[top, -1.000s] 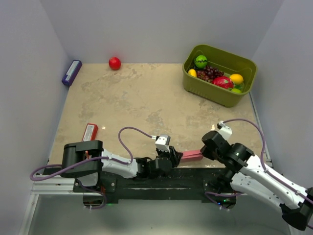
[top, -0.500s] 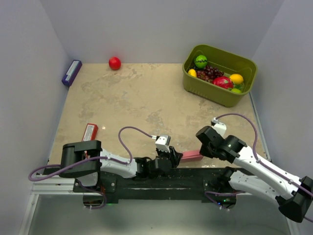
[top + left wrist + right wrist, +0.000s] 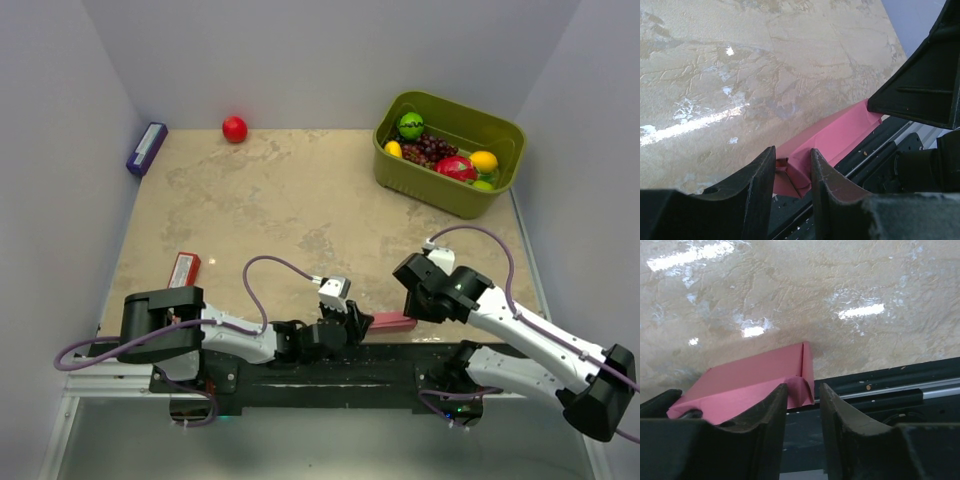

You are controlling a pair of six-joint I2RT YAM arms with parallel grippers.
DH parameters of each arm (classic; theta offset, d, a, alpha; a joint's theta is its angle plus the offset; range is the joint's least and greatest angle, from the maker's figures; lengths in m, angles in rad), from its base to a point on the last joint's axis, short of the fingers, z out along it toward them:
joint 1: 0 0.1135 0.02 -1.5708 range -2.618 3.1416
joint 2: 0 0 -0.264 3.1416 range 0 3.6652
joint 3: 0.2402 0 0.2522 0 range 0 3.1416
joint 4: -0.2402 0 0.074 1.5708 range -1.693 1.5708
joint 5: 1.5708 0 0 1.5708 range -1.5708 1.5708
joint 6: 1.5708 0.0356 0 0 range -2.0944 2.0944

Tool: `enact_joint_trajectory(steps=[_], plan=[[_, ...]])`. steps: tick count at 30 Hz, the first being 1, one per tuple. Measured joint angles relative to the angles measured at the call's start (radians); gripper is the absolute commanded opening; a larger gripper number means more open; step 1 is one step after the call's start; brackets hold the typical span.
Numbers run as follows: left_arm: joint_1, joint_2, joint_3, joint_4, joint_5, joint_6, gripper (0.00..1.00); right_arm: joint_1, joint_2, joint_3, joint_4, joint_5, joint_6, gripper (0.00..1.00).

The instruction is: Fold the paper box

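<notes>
The box (image 3: 392,321) lay at the near edge of the worktop (image 3: 280,190), a little right of the middle. It was long and pink, its sides already raised, with its long side along that edge. In both wrist views its near side seemed to reach past the edge over the black rail (image 3: 330,375), which probably gave the fingers room to get under thin card.

The left end effector (image 3: 357,322) had the box's left end. In its own view the two fingers (image 3: 757,185) stood partway closed, and the pink card (image 3: 835,135) filled the gap between them. I took this for an anchoring grip, holding one end so the other could be worked along a crease.

The right end effector (image 3: 412,302) came down on the opposite end. Its jaws stood partly apart, with dark space showing between them. A small upturned flap of the box (image 3: 755,375) sat at the tips (near enough to touch, though I could not see it pinched). I judged that this arm held nothing and was placed to take or press that flap. The fold looked well along but not yet a finished box.

Everything else lay well apart, so it did not interfere. A red packet (image 3: 184,268) lay near the left edge. A red ball (image 3: 234,128) and a purple bar (image 3: 146,148) were toward the far left corner, and a green basket (image 3: 450,205) of fruit stood in the far right corner.
</notes>
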Motion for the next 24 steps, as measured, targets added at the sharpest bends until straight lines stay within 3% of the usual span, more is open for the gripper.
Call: enact_joint_trajectory(steps=[24], plan=[[0.007, -0.001, 0.008, -0.013, 0.02, 0.045, 0.12, 0.002, -0.027, 0.007, -0.06, -0.076, -0.089, 0.46]])
